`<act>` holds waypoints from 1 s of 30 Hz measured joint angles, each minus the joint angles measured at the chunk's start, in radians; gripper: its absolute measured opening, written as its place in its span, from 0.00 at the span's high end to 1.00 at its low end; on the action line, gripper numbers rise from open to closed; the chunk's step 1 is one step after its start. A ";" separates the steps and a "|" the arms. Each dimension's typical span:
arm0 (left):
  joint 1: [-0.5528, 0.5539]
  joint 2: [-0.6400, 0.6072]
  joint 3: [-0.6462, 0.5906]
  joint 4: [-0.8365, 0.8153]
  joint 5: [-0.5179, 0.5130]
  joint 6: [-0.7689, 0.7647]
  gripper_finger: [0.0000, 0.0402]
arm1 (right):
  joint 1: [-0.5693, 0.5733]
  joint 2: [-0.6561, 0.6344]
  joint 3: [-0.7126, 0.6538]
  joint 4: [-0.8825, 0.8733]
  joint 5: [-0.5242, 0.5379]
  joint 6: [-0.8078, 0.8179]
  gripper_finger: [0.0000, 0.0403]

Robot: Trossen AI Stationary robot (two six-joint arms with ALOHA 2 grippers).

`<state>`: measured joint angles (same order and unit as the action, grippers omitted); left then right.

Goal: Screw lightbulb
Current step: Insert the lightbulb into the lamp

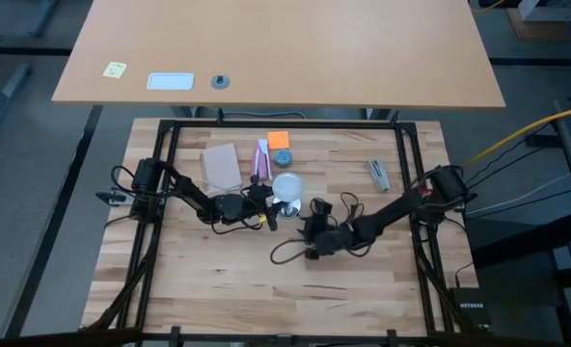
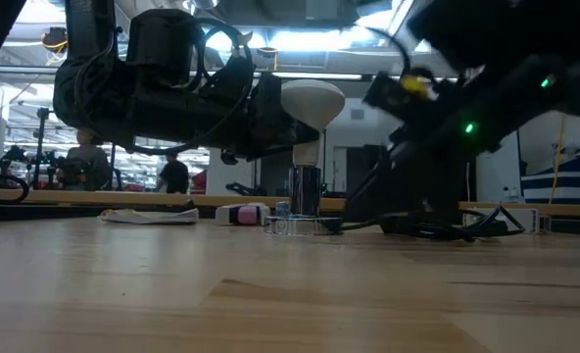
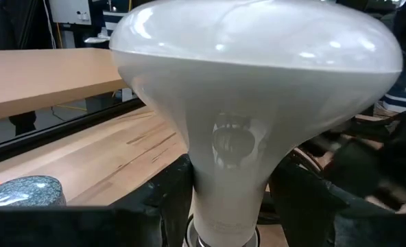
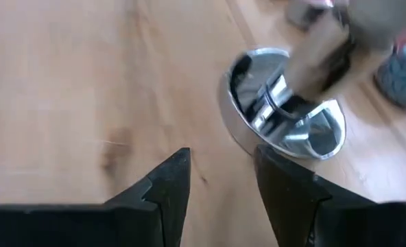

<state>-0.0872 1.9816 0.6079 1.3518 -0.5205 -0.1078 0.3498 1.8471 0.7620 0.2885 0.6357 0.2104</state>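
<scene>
The frosted white lightbulb (image 2: 312,103) stands upright, globe up, its neck in the silvery socket (image 2: 304,191). The socket's round disc base (image 4: 285,116) rests on the wooden table. My left gripper (image 1: 263,198) comes level from the table's left and is shut on the bulb's neck. My right gripper (image 4: 220,171) is open and low over the table on the socket's right, its fingertips just short of the disc's rim. My left gripper pinches the bulb's narrow neck (image 3: 227,206) between its two fingers, just below the flare of the globe. The fingers come level from the table's left, one on each side of the neck. The bulb stands upright in the socket. Whether my right gripper's fingertip (image 4: 261,154) touches the disc's rim, I cannot tell.
Behind the socket lie a pink-and-white packet (image 1: 262,159), an orange note (image 1: 279,139), a small grey-blue round thing (image 1: 283,156) and a pale flat pad (image 1: 221,166). A small metal piece (image 1: 379,173) lies at the far right. A black frame (image 1: 285,123) borders the table.
</scene>
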 joint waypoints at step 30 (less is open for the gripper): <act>0.001 0.001 0.000 -0.006 -0.003 0.005 0.57 | -0.208 0.047 0.001 -0.106 0.187 0.016 0.59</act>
<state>-0.0864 1.9823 0.6075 1.3457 -0.5232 -0.1028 0.1421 1.8942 0.7628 0.1822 0.8231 0.2260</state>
